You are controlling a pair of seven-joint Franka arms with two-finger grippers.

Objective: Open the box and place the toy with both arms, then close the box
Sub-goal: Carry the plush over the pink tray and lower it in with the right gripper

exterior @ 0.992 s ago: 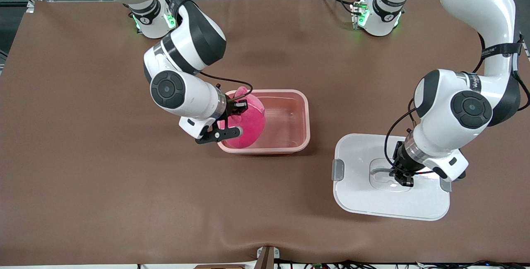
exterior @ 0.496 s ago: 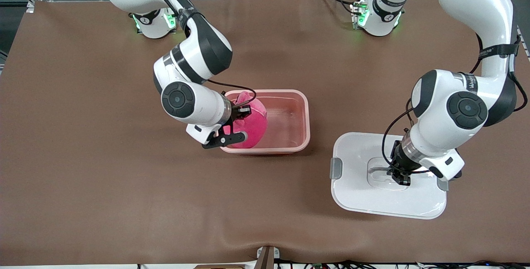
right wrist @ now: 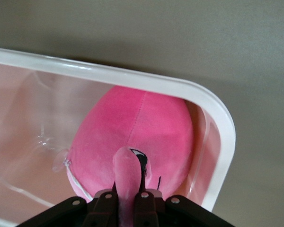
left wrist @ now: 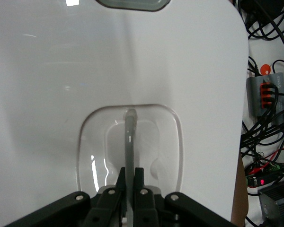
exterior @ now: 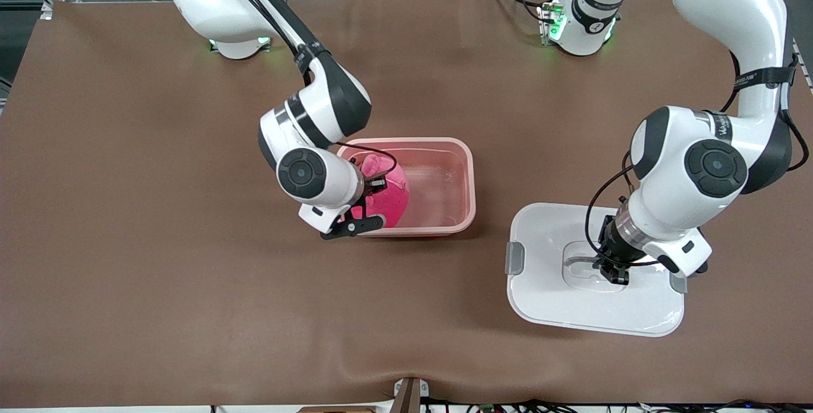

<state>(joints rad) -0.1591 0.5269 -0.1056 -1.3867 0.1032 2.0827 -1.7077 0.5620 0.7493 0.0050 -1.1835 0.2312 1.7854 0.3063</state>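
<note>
The box [exterior: 471, 184] is an open translucent pink tub in the middle of the table. The toy [exterior: 390, 200], a bright-pink plush, hangs inside the tub at the right arm's end. My right gripper [exterior: 373, 185] is shut on one of its ear-like flaps. In the right wrist view the flap runs up between the jaws of the right gripper [right wrist: 127, 194], with the toy [right wrist: 137, 127] just inside the box rim [right wrist: 132, 78]. The white lid [exterior: 546, 302] is toward the left arm's end, nearer the camera. My left gripper [exterior: 613, 272] is shut on its clear centre handle [left wrist: 130, 137].
A grey clip [exterior: 515, 258] sits on the lid's edge that faces the tub. Cables and small electronics [left wrist: 270, 99] lie past the table's edge in the left wrist view. Brown table cloth surrounds the tub and the lid.
My right arm has carried the toy lower into the tub and a little toward its middle. The left gripper has shifted the lid slightly toward the box.
</note>
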